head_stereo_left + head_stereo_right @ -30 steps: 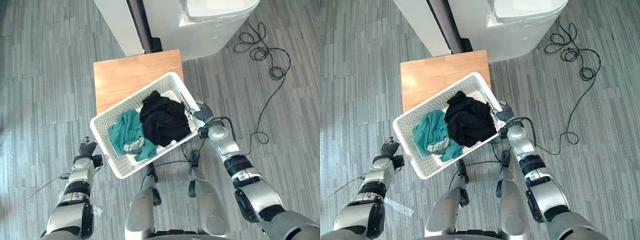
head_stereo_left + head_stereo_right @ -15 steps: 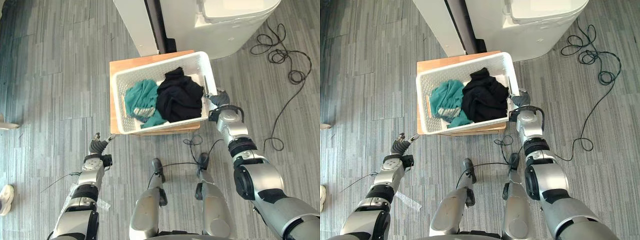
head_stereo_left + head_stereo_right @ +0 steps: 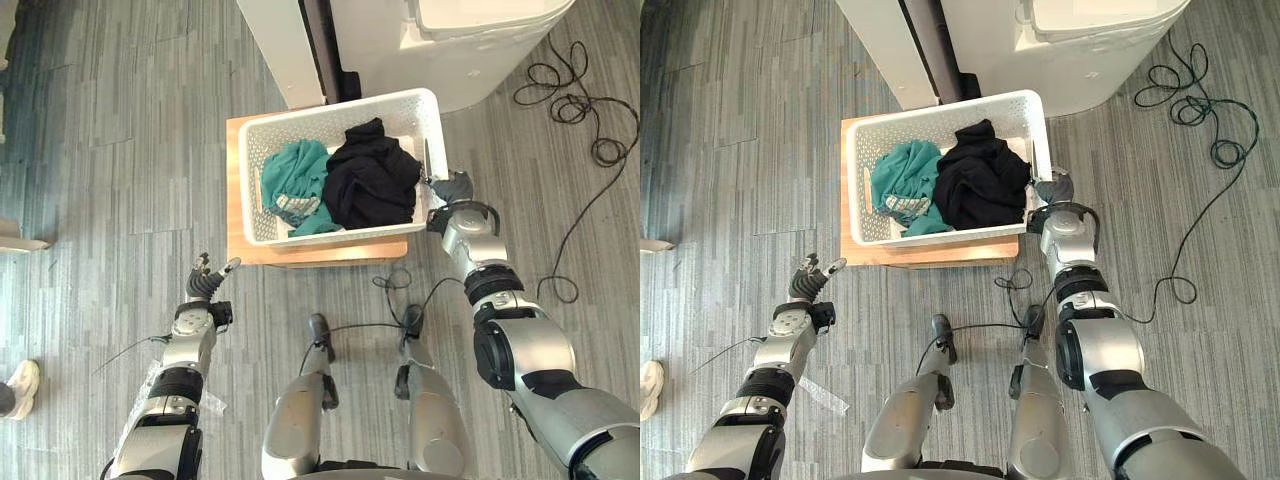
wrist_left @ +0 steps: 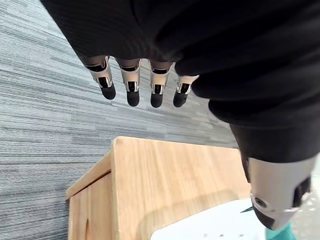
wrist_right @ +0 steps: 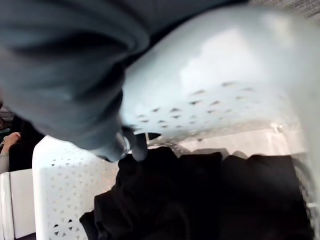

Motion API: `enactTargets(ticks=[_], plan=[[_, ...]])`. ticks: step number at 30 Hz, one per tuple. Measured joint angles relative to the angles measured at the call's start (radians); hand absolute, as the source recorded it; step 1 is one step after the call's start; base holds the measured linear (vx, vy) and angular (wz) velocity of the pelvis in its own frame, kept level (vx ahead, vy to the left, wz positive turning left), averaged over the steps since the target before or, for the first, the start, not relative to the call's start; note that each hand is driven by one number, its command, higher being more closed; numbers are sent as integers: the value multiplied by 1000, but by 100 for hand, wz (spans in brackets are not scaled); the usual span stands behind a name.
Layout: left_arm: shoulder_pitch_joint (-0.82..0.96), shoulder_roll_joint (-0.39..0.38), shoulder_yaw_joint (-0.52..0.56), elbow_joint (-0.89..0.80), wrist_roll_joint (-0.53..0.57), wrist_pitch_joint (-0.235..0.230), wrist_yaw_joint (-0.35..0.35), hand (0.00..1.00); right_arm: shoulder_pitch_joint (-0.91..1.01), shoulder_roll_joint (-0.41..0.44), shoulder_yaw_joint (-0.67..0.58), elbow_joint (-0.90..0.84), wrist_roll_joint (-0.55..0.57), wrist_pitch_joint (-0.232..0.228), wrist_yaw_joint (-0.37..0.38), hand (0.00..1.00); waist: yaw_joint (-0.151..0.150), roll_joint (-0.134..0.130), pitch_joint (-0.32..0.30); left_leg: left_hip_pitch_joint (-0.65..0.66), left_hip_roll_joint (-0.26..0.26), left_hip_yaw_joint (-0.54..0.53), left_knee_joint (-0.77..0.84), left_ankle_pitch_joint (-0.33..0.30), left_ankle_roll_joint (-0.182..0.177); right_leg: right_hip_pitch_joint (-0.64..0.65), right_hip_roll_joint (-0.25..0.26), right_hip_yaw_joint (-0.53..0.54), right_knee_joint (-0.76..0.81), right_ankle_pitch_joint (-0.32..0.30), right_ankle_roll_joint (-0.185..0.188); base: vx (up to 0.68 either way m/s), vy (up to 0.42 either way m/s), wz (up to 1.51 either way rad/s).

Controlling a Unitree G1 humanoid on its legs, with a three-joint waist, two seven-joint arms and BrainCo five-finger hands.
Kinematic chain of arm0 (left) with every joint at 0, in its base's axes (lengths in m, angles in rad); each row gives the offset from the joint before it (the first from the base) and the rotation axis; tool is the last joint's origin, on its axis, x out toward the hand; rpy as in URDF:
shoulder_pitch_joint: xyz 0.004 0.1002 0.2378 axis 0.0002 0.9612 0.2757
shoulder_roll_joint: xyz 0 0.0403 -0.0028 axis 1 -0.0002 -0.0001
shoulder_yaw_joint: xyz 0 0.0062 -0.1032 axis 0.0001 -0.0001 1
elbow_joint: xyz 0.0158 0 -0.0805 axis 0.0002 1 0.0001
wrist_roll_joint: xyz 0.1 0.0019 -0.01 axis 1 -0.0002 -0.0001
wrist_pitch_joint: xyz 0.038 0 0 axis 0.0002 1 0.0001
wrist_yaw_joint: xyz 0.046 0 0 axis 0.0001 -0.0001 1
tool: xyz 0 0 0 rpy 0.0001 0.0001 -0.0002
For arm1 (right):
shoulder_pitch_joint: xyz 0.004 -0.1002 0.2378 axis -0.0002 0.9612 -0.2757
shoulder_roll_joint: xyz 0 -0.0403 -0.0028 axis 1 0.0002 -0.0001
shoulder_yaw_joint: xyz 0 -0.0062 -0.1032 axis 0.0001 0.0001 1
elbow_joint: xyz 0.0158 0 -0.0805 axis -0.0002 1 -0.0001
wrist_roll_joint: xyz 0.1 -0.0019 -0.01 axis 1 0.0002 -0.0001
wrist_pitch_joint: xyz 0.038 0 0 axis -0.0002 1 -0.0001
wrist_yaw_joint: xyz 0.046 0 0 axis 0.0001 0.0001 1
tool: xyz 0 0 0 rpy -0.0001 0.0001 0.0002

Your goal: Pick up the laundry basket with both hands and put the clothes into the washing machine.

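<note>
One laundry basket (image 3: 340, 105) at the right hand (image 3: 455, 187), one teal garment (image 3: 295, 175) and one black garment (image 3: 372, 180) in it; one wooden table (image 3: 236, 200) ahead of the left hand (image 3: 207, 275); one washing machine (image 3: 480, 50)

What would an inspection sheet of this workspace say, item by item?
surface: small wooden table, basket on it.
job's things: white laundry basket holding a teal garment and a black garment; washing machine behind.
clutter: nothing seen.
hands: left hand open, off the basket; right hand hooked on the basket's right rim.
cables: nothing seen apart from the robot's own.
surroundings: grey plank floor; a person's shoe at left.
</note>
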Motion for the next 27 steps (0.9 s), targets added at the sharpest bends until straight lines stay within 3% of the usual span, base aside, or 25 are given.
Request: enactTargets(ticks=[7,12,18,27], plan=[[-40,66,52,-128,-92,-50,21,0,29,-2,32,-77,-11,11,5,100,-1,15,5,1,-1,19,0,2,3,-9,2,17,1,1,0,38,-20,-8],[-68,110,83,-124,-116,-52,29,0,53,-1,38,-114,-31,11,9,100,-5,15,5,-2,0,23,0,2,3,-15,4,22,1,1,0,33,-17,-3],[-150,165,83,8,-99,-37,32,0,61,1,58,-134,-38,9,10,100,-14,15,5,-7,0,36,0,2,3,-31,6,38,8,1,0,16,-23,-6],[-263,171,76,229,-65,5,17,0,85,16,96,-192,-39,-20,16,100,-22,15,5,-28,4,79,0,2,3,-92,15,80,41,-2,-3,13,-30,-13]])
